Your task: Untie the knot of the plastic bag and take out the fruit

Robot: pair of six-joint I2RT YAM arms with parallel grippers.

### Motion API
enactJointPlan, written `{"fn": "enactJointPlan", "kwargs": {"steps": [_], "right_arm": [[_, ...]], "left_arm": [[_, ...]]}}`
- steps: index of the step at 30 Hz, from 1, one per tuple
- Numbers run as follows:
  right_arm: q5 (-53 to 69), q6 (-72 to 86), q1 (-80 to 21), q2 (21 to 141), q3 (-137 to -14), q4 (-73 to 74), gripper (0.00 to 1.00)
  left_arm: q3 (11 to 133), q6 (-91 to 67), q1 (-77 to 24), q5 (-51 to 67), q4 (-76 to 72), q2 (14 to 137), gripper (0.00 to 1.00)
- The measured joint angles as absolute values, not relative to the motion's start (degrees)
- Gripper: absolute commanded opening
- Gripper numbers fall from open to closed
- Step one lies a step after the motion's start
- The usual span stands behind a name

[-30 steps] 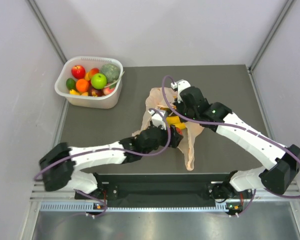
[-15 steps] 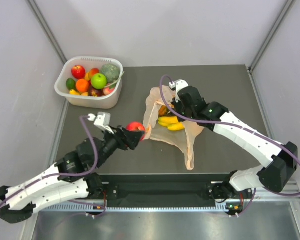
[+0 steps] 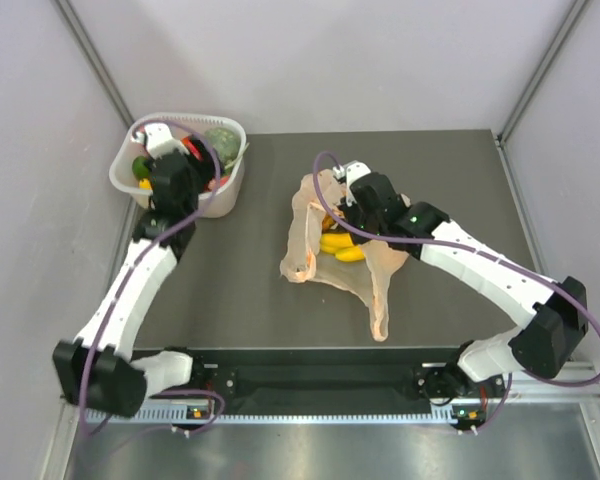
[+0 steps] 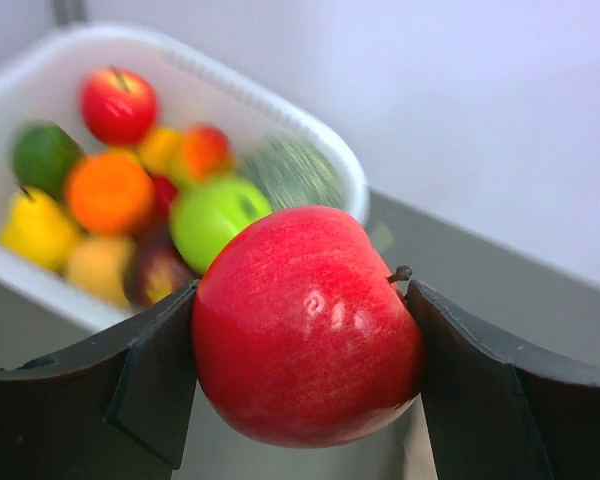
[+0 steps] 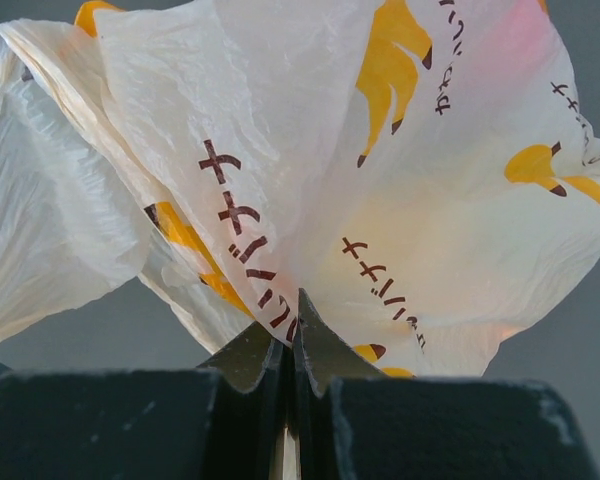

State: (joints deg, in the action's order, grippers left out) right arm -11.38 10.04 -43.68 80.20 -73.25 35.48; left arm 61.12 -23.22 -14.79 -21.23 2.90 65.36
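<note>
A: L side, what've you got?
B: Your L gripper (image 4: 305,335) is clamped on a red apple (image 4: 300,300). One finger (image 4: 145,375) each side, jaws wide round it, stem toward the R finger.
A: Where's that?
B: Over the tub (image 3: 230,182) at the table's far-left corner. Tub's got other fruit in it, e.g. a green apple (image 4: 215,215) and an orange (image 4: 108,190). They're blurry in wrist view.
A: And the R?
B: Your R gripper (image 5: 292,345) has its fingers pressed together, pinching a fold of the bag (image 3: 375,285). Film fans up and out from the tips; printed marks and yellow shapes show on it.
A: Bag pos?
B: Mid-table, a bit toward the R edge, lying crumpled w/ its mouth spread open. A loose handle loop (image 3: 380,322) trails toward the near edge. R gripper grips it at the far side.
A: Anything inside?
B: Bananas (image 3: 340,245), yellow, in the open mouth, just beside your R gripper. Can't tell what else is in there; arm covers part of it.
</note>
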Motion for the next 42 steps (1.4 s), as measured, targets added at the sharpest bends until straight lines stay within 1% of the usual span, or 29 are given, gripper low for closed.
{"fn": "enactJointPlan", "kwargs": {"steps": [3, 6, 9, 12, 14, 15, 17, 18, 20, 21, 22, 24, 25, 26, 31, 36, 39, 42], "right_arm": [[-10.3, 10.0, -43.7, 81.0, -73.3, 34.9, 0.0], [-9.5, 9.7, -43.6, 81.8, -73.3, 34.5, 0.0], [-8.9, 9.4, -43.2, 82.6, -73.3, 33.7, 0.0], [-8.2, 9.1, -42.5, 83.4, -73.3, 33.3, 0.0], [-7.8, 9.0, -42.0, 83.7, -73.3, 33.1, 0.0], [-7.6, 9.0, -41.8, 83.9, -73.3, 32.9, 0.0], [-7.3, 9.0, -41.5, 84.1, -73.3, 32.7, 0.0], [-7.2, 9.0, -41.4, 84.1, -73.3, 32.6, 0.0], [-6.9, 9.0, -41.1, 84.1, -73.3, 32.4, 0.0], [-6.8, 9.0, -41.1, 84.1, -73.3, 32.4, 0.0], [-6.7, 9.0, -41.0, 84.1, -73.3, 32.4, 0.0], [-6.5, 9.0, -41.0, 84.1, -73.3, 32.3, 0.0], [-6.3, 9.0, -41.0, 84.1, -73.3, 32.3, 0.0], [-6.3, 9.0, -41.0, 84.1, -73.3, 32.3, 0.0], [-6.2, 9.0, -41.0, 84.1, -73.3, 32.3, 0.0], [-6.1, 9.0, -40.7, 84.1, -73.3, 32.4, 0.0], [-6.1, 9.0, -40.7, 84.0, -73.3, 32.4, 0.0], [-6.2, 9.0, -40.6, 83.6, -73.3, 32.4, 0.0]], "left_arm": [[71.6, -23.4, -6.9, -19.6, 1.9, 76.9, 0.0], [79.5, -22.6, -3.9, -18.7, 1.1, 84.4, 0.0], [89.1, -22.5, -1.4, -18.0, 3.8, 91.4, 0.0], [95.6, -22.7, 1.2, -17.8, 6.1, 96.5, 0.01], [96.2, -23.0, 2.4, -18.3, 7.6, 97.9, 0.11], [96.3, -23.0, 2.9, -18.8, 8.6, 98.4, 0.21], [96.3, -23.3, 3.6, -20.2, 10.6, 99.5, 0.24], [96.3, -23.6, 3.7, -21.1, 11.4, 100.0, 0.3], [96.3, -24.1, 3.9, -22.2, 12.6, 100.8, 0.35], [96.3, -24.3, 3.9, -22.5, 13.1, 101.2, 0.4], [96.3, -24.5, 4.0, -22.7, 13.5, 101.5, 0.51], [96.2, -25.2, 4.3, -23.0, 13.9, 102.0, 0.6], [96.2, -25.4, 4.5, -22.9, 14.1, 102.1, 0.95], [96.1, -25.6, 4.8, -22.9, 14.3, 102.2, 0.99], [95.2, -26.9, 5.7, -23.4, 14.6, 102.1, 0.99], [90.1, -27.0, 5.8, -23.4, 13.7, 99.4, 0.99], [86.3, -27.6, 5.8, -21.6, 13.2, 96.3, 0.97], [78.8, -29.1, 4.6, -18.3, 12.1, 89.4, 0.96]]}}
